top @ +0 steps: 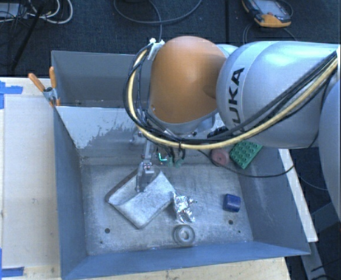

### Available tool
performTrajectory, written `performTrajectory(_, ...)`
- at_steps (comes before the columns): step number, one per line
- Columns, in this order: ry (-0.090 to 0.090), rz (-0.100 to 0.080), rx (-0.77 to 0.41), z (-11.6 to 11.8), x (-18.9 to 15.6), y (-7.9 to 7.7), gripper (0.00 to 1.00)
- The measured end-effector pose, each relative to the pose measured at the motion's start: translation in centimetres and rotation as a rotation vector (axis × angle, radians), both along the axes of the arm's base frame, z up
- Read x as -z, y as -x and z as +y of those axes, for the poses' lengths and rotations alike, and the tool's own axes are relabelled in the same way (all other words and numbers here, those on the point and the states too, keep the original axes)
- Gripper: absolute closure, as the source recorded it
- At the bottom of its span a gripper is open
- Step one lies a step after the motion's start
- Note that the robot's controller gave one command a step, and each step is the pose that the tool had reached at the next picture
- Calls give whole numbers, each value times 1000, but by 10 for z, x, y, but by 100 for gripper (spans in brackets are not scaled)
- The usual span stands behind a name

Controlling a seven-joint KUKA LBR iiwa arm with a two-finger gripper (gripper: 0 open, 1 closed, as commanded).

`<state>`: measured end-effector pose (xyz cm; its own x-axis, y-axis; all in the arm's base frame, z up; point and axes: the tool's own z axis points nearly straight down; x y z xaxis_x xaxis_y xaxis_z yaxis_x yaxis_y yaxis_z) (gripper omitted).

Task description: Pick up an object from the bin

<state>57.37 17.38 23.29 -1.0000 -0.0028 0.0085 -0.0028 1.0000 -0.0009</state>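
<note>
The tool [143,178] hangs at the upper edge of a flat grey pad [136,204] lying in the middle of the bin [71,174]; I cannot tell whether it is released or clenched. Crumpled foil [183,207] lies just right of the pad, a blue block [231,202] beyond.

Arm [275,92] bent in from right, end effector [143,178] pointing downward

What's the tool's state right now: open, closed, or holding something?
Tool: cannot be told whether open or closed; it is low over the flat grey pad in the middle of the bin.
</note>
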Motion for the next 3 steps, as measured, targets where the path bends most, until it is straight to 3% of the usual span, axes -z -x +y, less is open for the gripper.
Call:
performTrajectory(1, -7, -10, 40, -32, 130, -3, 0)
performTrajectory(2, 2, -12, -92, -114, 114, -28, 0)
performTrajectory(3, -8, -24, -70, -82, 130, -18, 0)
